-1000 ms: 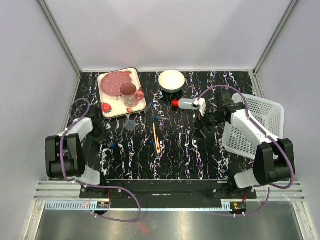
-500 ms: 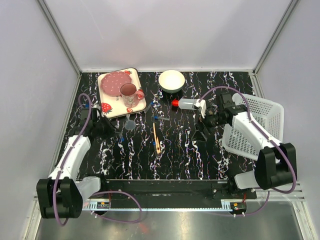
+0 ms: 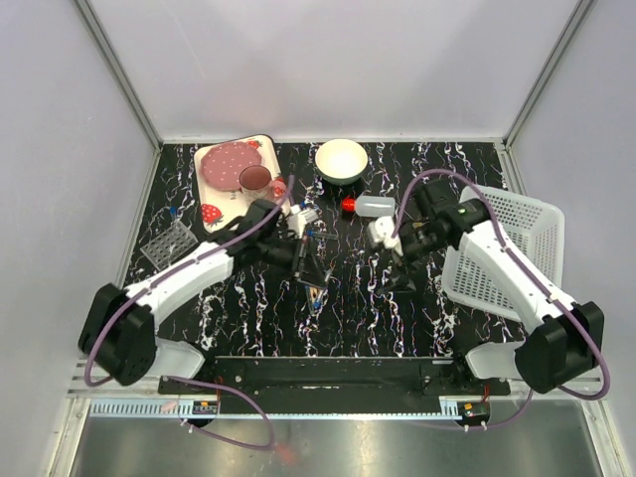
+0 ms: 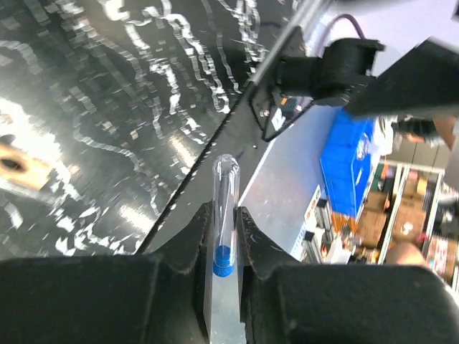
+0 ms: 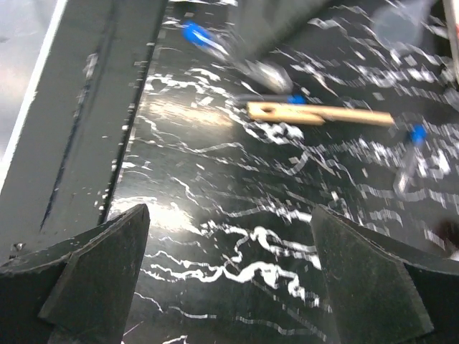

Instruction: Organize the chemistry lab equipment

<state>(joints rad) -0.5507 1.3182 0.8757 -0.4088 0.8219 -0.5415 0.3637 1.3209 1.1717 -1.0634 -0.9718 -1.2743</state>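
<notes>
Gripping a blue-capped tube (image 4: pixel 225 188) in the left end effector (image 4: pixel 224 215), nearly shut and pinching the capped end, glass tip pointing outward. Swung within the last second from the left edge of the tabletop (image 3: pixel 397 318) to the middle, above the wooden stick (image 3: pixel 314 294). Uncovering, by that swing, the grid rack (image 3: pixel 167 241) near the left edge, well apart from the held tube. Noting the right end effector (image 5: pixel 229 236) shifted too: upward, still near the red-capped bottle (image 3: pixel 366 207), spread fully wide, holding nothing. Leaving that bottle lying on its side near the white bowl (image 3: pixel 341 159). Judging one tube secured but not yet racked; probably needing a pass to the right end effector.
</notes>
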